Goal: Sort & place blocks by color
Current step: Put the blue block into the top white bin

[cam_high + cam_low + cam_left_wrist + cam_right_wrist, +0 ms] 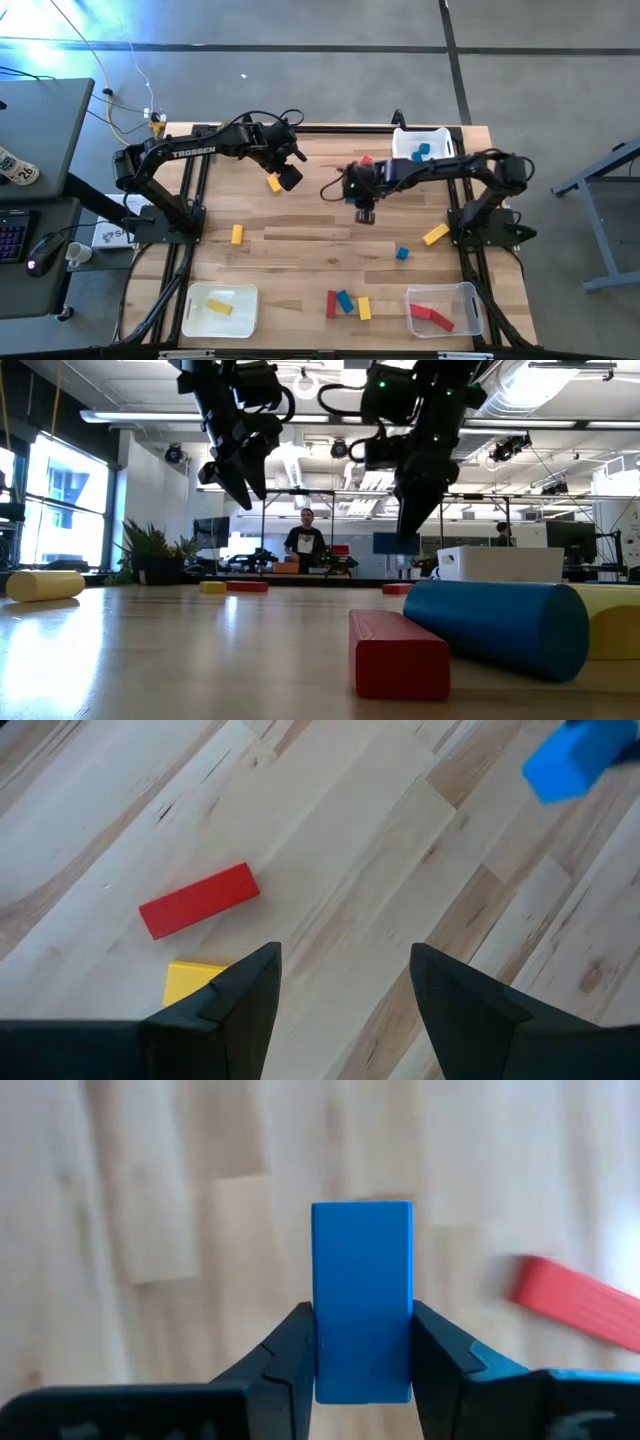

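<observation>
Right gripper (362, 1370) jaws clamping one blue block (362, 1295), left gripper (345, 995) jaws wide, empty.

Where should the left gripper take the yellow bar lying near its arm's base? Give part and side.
Grip the yellow bar at mid-length, across its narrow width, from straight above. It lies flat and alone, both long sides free. The left gripper is open.

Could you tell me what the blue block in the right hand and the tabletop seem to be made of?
Blue block: probably painted wood or plastic, with flat, evenly coloured matte faces and crisp edges. Tabletop: wood, likely butcher-block, with pale jointed planks and visible grain. The right hand is clamped on the block.
</observation>
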### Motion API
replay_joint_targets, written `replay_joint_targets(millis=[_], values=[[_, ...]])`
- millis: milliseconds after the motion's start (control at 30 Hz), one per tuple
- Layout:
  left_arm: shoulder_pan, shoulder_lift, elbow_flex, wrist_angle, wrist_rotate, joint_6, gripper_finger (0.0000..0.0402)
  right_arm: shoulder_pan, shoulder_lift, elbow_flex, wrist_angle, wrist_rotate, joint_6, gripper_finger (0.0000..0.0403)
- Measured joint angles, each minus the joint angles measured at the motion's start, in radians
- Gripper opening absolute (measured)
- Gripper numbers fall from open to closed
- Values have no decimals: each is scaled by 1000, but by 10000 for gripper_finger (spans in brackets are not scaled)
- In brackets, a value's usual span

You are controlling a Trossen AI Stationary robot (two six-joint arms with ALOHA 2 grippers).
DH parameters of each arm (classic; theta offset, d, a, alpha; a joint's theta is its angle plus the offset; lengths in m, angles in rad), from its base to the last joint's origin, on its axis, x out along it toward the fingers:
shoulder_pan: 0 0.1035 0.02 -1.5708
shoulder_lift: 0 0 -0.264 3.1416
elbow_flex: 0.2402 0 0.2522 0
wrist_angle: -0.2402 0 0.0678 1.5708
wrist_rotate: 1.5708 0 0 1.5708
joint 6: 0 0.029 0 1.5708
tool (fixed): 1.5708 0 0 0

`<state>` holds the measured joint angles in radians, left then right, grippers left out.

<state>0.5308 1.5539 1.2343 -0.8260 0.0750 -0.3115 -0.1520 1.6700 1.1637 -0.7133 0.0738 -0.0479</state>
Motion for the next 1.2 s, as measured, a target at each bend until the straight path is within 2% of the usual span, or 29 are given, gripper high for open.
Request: replay_joint_targets(millis=[400, 567, 733, 900, 1200], values=[[0, 0, 0, 0, 0, -26, 211, -192, -218, 0, -196, 292, 73, 97], [0, 0, 0, 1, 0, -26, 211, -310, -287, 0, -229, 351, 78, 97], [0, 0, 0, 9, -12, -37, 211, -443, -306, 0, -270, 362, 76, 97], [0, 0, 0, 11, -12, -56, 211, -561, -277, 0, -322, 308, 75, 97], [0, 0, 0, 14, -12, -70, 211, -695, -211, 0, -315, 282, 9, 97]])
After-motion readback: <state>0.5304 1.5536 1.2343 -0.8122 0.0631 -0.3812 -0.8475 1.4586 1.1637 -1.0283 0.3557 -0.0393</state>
